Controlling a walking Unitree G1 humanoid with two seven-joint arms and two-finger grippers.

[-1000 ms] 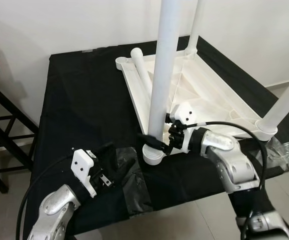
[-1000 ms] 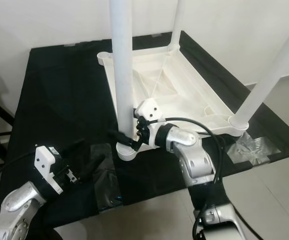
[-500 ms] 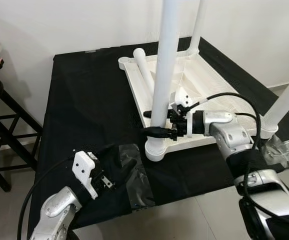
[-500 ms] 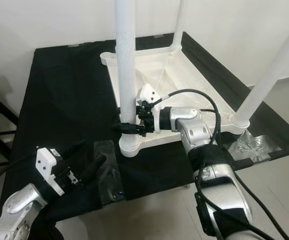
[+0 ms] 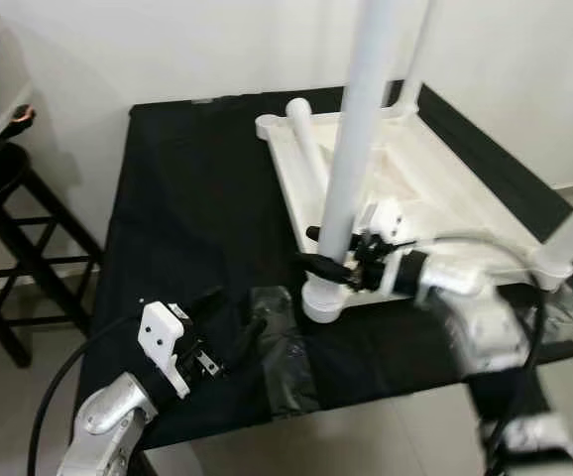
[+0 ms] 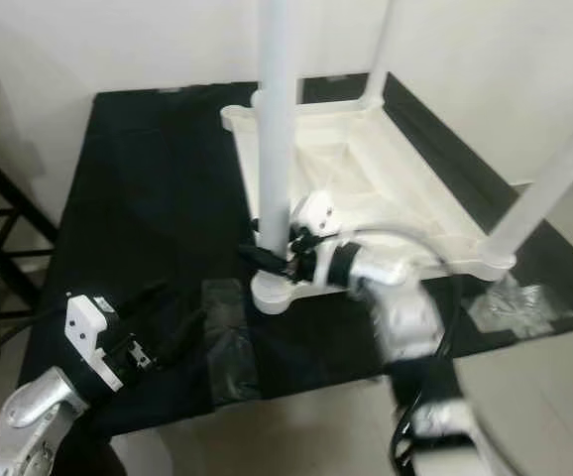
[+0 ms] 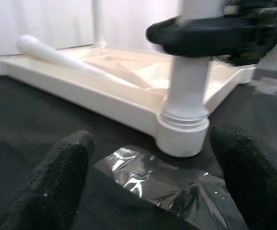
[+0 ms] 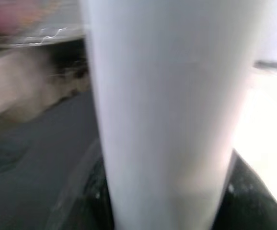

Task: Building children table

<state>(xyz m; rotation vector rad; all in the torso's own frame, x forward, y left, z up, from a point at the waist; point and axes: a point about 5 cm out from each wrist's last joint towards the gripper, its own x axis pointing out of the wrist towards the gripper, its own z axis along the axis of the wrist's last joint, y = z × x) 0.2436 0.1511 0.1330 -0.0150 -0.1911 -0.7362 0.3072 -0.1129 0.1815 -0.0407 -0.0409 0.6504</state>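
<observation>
table top: white children's table (image 5: 435, 188) lies upside down on the black-covered surface (image 5: 187, 188), toward its right half, legs pointing up.
near leg: white leg (image 5: 351, 178) stands upright in the corner socket (image 5: 324, 300) nearest the front edge.
loose leg: one more leg (image 5: 304, 139) lies flat inside the upturned top, at the back corner.
right gripper: right gripper (image 5: 328, 253) reaches in level from the right, forearm bent at the elbow; black fingers clasped around the near leg just above its socket.
left gripper: left gripper (image 5: 242, 322) hovers low near the front-left edge, fingers (image 7: 64, 172) spread apart, grasping nothing, aimed at the socket.
plastic: crumpled clear film (image 5: 291, 357) lies on the cloth between left gripper and socket.
stool: dark stool (image 5: 9, 228) stands left of the surface.
</observation>
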